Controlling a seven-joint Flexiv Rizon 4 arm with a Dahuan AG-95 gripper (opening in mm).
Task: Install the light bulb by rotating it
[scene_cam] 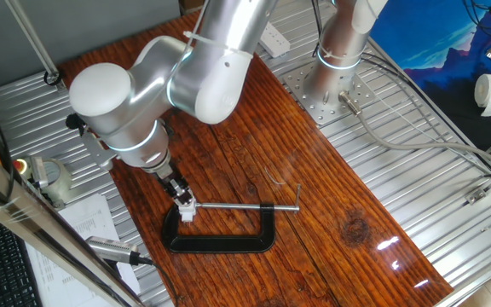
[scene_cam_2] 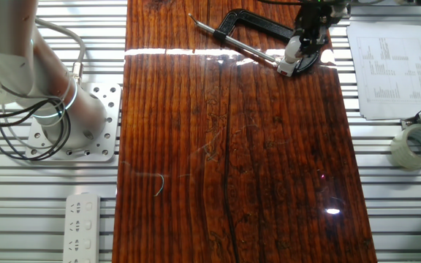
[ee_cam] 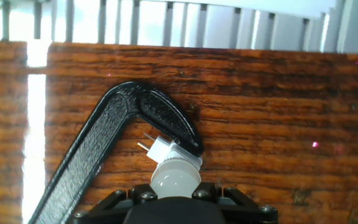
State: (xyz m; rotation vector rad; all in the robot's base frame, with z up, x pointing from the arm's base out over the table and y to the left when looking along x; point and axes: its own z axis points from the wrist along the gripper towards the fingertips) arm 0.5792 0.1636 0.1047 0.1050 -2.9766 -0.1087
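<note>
The tiny white frosted light bulb [ee_cam: 175, 177] with its round dome sits tilted on a small white socket block [ee_cam: 160, 148].

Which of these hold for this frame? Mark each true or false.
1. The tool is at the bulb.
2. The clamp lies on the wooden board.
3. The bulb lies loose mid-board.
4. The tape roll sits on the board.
1. True: the tool is at the bulb, which sits at the socket.
2. True: the clamp lies on the board.
3. False: the bulb is at the clamp's jaw, at the board's end.
4. False: the tape roll is off the board, on the metal table.
</note>
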